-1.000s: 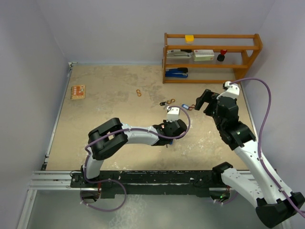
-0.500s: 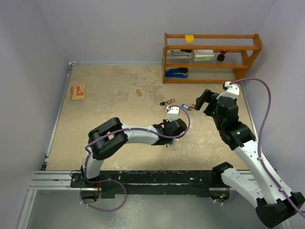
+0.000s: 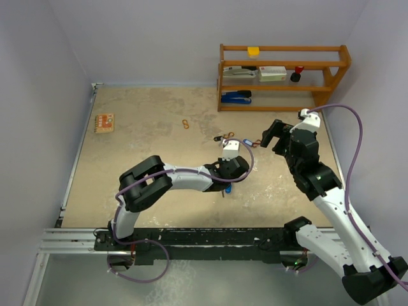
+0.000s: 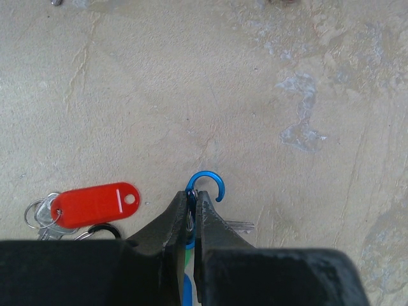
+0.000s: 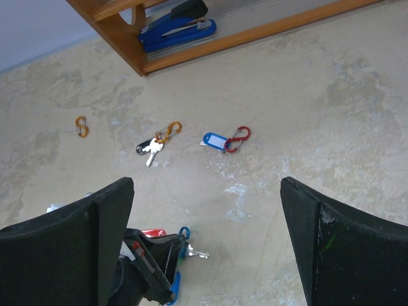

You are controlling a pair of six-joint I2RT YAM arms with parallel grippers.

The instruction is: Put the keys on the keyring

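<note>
My left gripper point(image 4: 191, 199) is shut on a blue carabiner keyring point(image 4: 206, 183), whose open hook sticks out past the fingertips just above the table. A small metal key point(image 4: 240, 225) pokes out to the right from under the right finger. In the right wrist view the same gripper point(image 5: 173, 245), the blue keyring point(image 5: 184, 233) and the key point(image 5: 200, 254) lie below my right gripper point(image 5: 205, 183). That gripper hangs open and empty, high over the table. From the top view, the left gripper point(image 3: 227, 183) is mid-table and the right gripper point(image 3: 270, 135) is further back right.
A red tag point(image 4: 95, 204) with a ring of keys point(image 4: 38, 215) lies left of the left fingers. Further back are a blue tag point(image 5: 215, 141) on a red carabiner point(image 5: 238, 138), a black-headed key point(image 5: 149, 149) on an orange carabiner point(image 5: 168, 132), and an orange clip point(image 5: 81, 125). A wooden shelf point(image 3: 331, 78) holds a blue stapler point(image 5: 178, 27).
The left wrist has shifted slightly left and turned a little, with the blue keyring still in its grip. The right arm has not moved.
</note>
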